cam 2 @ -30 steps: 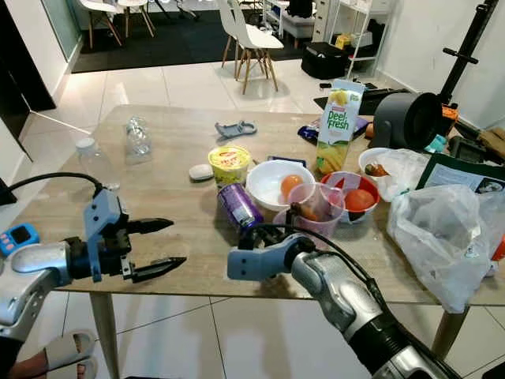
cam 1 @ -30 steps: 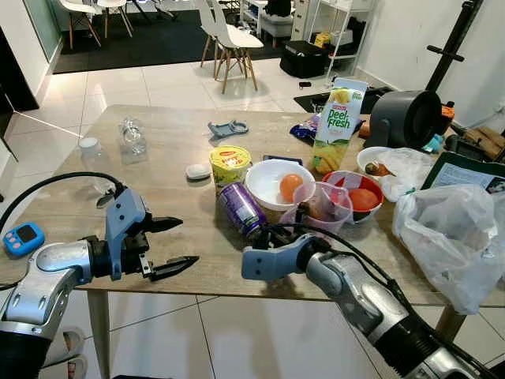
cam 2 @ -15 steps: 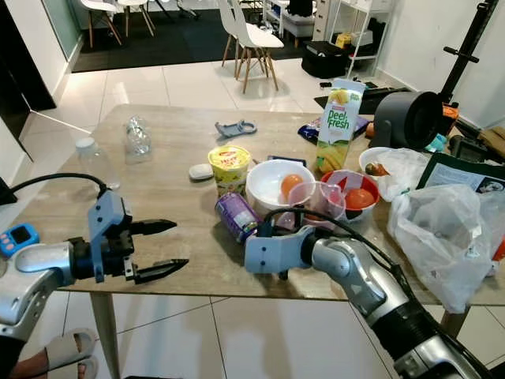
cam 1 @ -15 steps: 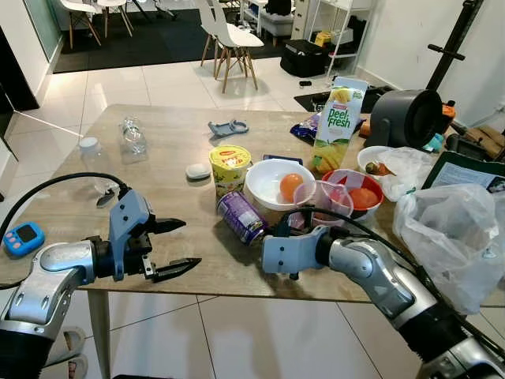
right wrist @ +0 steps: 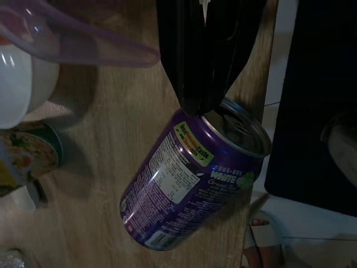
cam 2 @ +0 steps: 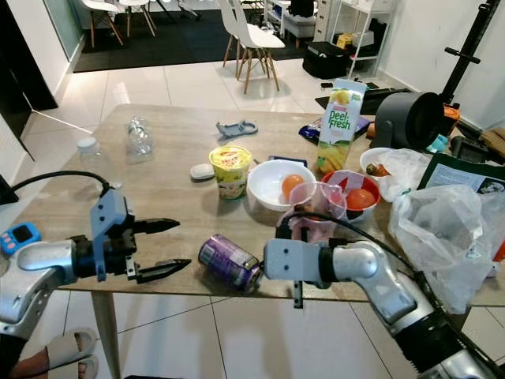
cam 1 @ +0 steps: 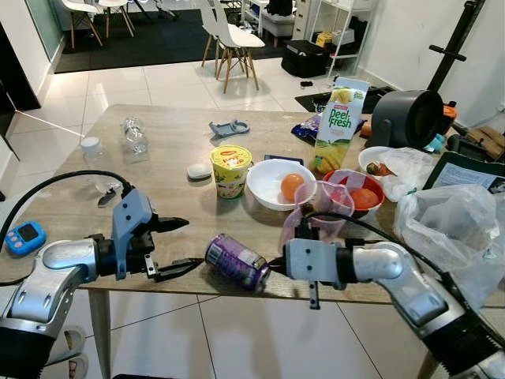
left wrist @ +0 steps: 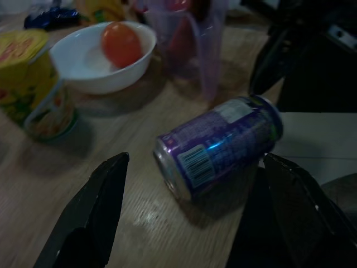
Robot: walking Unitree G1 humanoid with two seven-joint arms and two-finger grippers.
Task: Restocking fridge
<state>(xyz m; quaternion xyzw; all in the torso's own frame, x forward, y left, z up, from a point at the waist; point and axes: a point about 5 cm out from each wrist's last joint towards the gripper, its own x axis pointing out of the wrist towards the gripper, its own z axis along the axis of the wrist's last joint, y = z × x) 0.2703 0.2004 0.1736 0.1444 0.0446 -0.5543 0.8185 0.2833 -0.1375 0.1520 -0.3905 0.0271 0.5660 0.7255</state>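
Left eye view first: at the near left edge of the table (cam 1: pixel 71 207), the left gripper (cam 1: pixel 175 246) hovers with its two black fingers spread apart, holding nothing and aimed to the right at the can (cam 1: pixel 237 261). It has barely shifted over the last second.

The can is what has changed. A second ago it lay further back, just in front of the yellow cup (cam 1: pixel 230 170) and the white bowl (cam 1: pixel 278 183); now it lies on its side right at the near edge of the table, between the two grippers. The right gripper (cam 1: pixel 273 268) has brought it there, and its fingers, pressed together, touch the rim of the can's top end, as the right wrist view shows; they grasp it by the rim.

To the right and farther back stand the clear jug (cam 1: pixel 319 207), the red bowl (cam 1: pixel 357 192) and the juice carton (cam 1: pixel 340 123).

For the restocking, the can looks set up for the left gripper to take, though it sits close to the edge and could roll off if let go.
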